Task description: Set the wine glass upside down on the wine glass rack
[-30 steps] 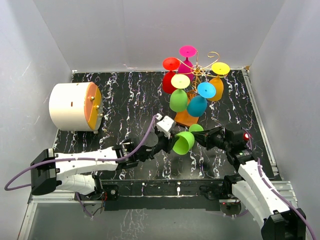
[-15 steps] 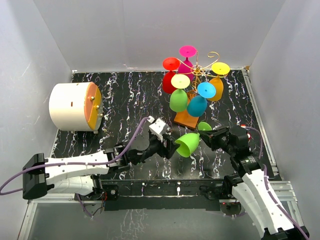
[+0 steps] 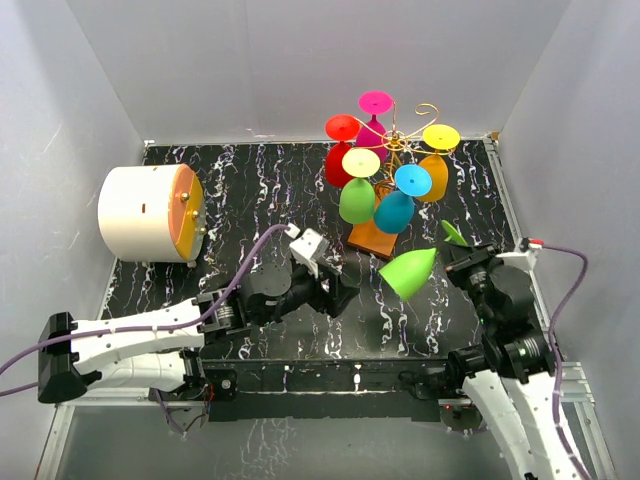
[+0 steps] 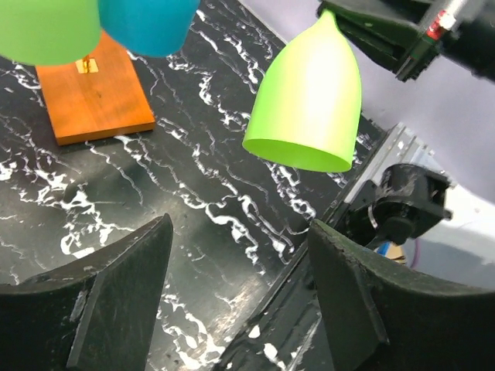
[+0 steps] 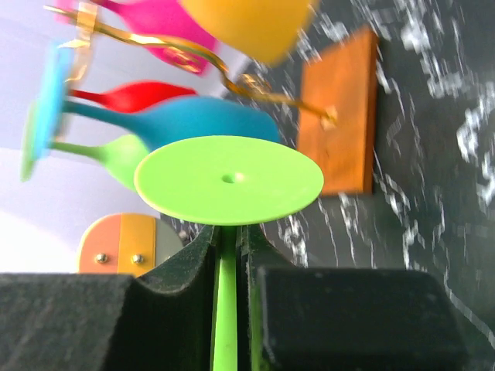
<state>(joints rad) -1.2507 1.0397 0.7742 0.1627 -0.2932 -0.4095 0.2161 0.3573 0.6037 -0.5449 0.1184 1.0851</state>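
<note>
The lime green wine glass (image 3: 407,272) hangs tilted above the table, mouth facing down and left, foot (image 3: 455,233) up and to the right. My right gripper (image 3: 453,254) is shut on its thin stem just under the foot (image 5: 228,182); the stem (image 5: 226,309) runs between the pads. My left gripper (image 3: 340,290) stands open and empty, left of the bowl and apart from it; the bowl (image 4: 309,100) floats above its fingers. The wine glass rack (image 3: 400,140), gold wire on an orange-brown base (image 3: 370,238), stands behind, with several coloured glasses hanging upside down from it.
A white drum with an orange face (image 3: 150,213) lies at the left on the black marbled table (image 3: 250,190). The rack's base (image 4: 97,97) lies close to the left gripper. A metal rail (image 3: 330,375) runs along the near edge. White walls enclose three sides.
My left gripper opened, let go of the green bowl and drew back left. My right gripper carried the glass up and to the right by its stem.
</note>
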